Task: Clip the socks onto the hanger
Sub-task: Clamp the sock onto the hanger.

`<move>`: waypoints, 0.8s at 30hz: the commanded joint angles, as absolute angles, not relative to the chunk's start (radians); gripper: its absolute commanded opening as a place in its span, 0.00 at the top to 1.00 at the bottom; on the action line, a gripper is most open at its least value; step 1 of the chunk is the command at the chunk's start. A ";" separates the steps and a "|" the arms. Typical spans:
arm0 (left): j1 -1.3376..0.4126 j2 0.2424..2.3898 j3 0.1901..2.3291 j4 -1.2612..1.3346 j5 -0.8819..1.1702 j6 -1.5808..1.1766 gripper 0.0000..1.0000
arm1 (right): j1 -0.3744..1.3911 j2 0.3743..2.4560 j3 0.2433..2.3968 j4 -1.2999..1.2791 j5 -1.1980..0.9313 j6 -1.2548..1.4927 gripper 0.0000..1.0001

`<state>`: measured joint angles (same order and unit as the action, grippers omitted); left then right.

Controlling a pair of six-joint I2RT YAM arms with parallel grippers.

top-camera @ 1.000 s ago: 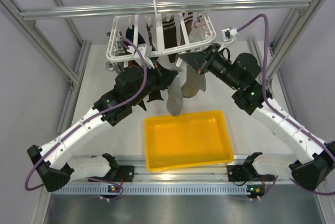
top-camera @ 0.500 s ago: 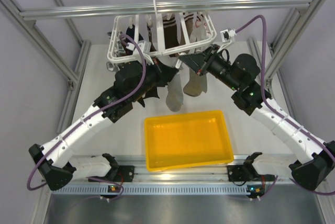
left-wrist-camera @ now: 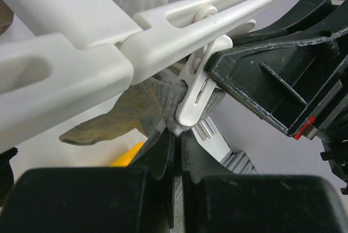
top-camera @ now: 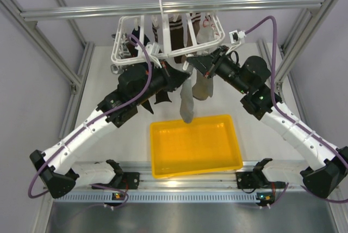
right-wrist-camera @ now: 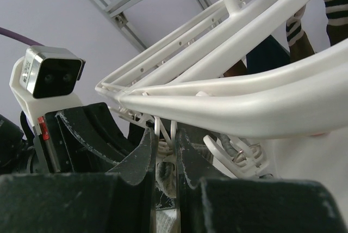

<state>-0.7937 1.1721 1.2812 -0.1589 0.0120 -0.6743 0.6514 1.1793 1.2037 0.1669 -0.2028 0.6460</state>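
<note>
While the left gripper (left-wrist-camera: 175, 143) pinches the mid-grey knitted sock (left-wrist-camera: 133, 108) tight just under the white plastic rectangular hanger (left-wrist-camera: 70, 64), the right gripper (right-wrist-camera: 166, 143) looks clamped on the small white plastic clip (left-wrist-camera: 193, 99), presumably spreading it for the cuff.

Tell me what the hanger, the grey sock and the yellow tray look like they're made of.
Hanger: likely moulded plastic, white and smooth, with a soft sheen and rounded edges.
Grey sock: knitted fabric, matte; a fine knit texture shows up close and it drapes limply.
Yellow tray: probably rigid plastic, slightly glossy, one even colour, with a raised rim.
</note>
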 commanded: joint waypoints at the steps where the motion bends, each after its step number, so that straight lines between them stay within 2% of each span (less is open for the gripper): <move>1: -0.792 1.149 1.298 -0.055 0.034 -0.663 1.00 | 0.647 1.164 1.200 0.206 -0.204 0.623 1.00; 3: -0.792 1.146 1.296 -0.060 0.032 -0.664 1.00 | 0.647 1.166 1.203 0.204 -0.206 0.623 0.98; 5: -0.793 1.143 1.293 -0.060 0.031 -0.661 1.00 | 0.647 1.167 1.207 0.202 -0.209 0.626 0.90; 6: -0.793 1.141 1.292 -0.063 0.026 -0.660 1.00 | 0.647 1.170 1.209 0.202 -0.213 0.627 0.77; 7: -0.792 1.141 1.292 -0.063 0.028 -0.658 1.00 | 0.647 1.169 1.212 0.202 -0.216 0.629 0.72; 8: -0.792 1.141 1.292 -0.063 0.025 -0.655 1.00 | 0.647 1.172 1.213 0.202 -0.219 0.630 0.60; 12: -0.792 1.141 1.287 -0.072 0.012 -0.643 1.00 | 0.649 1.172 1.219 0.202 -0.230 0.638 0.47; 17: -0.792 1.132 1.258 -0.075 0.009 -0.623 0.93 | 0.646 1.167 1.210 0.199 -0.236 0.647 0.44; 20: -0.792 1.126 1.238 -0.084 0.005 -0.604 0.74 | 0.647 1.154 1.198 0.199 -0.247 0.647 0.36; 21: -0.793 1.118 1.230 -0.083 -0.023 -0.600 0.61 | 0.649 1.147 1.193 0.198 -0.252 0.646 0.34; 23: -0.792 1.111 1.204 -0.083 -0.021 -0.577 0.50 | 0.647 1.138 1.178 0.198 -0.255 0.637 0.29; 24: -0.793 1.100 1.194 -0.081 -0.014 -0.568 0.48 | 0.647 1.128 1.171 0.195 -0.259 0.634 0.21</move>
